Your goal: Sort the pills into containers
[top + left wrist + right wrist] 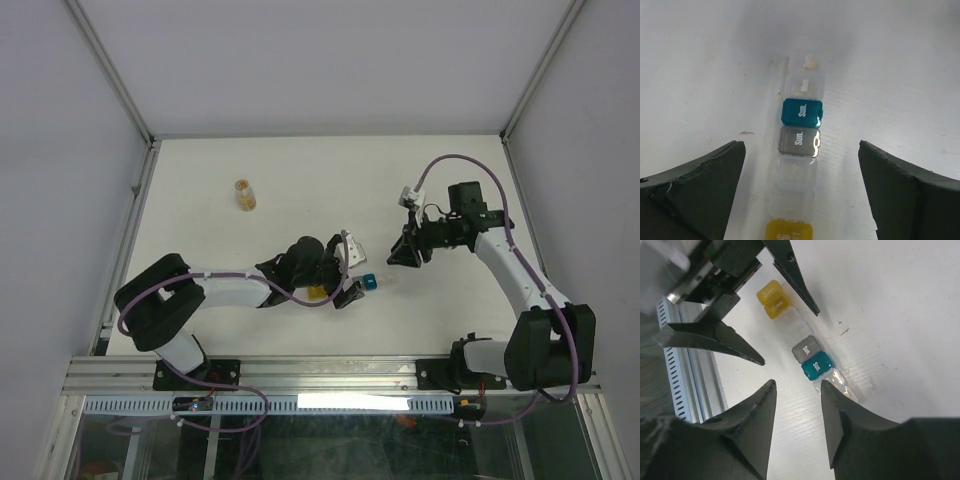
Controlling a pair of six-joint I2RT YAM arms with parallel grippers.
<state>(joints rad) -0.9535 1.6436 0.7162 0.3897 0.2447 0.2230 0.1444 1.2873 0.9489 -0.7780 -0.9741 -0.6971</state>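
The pill-box strip (795,172) lies on the white table. It runs from a yellow compartment (788,231) through clear ones, a grey one (799,141) and a teal-blue one (801,112) to clear end compartments (805,80). My left gripper (801,145) is open wide and straddles the strip above it. My right gripper (798,385) is open and empty, its tips well above the table. A tiny tan pill bit (746,133) lies loose on the table beside the strip. In the top view the strip (369,281) sits between both grippers (352,270) (405,255).
A round clear vial with tan-orange contents (245,195) stands at the back left, away from both arms. The left gripper's fingers (790,270) show in the right wrist view over the yellow end (772,300). A metal rail (330,375) runs along the near edge.
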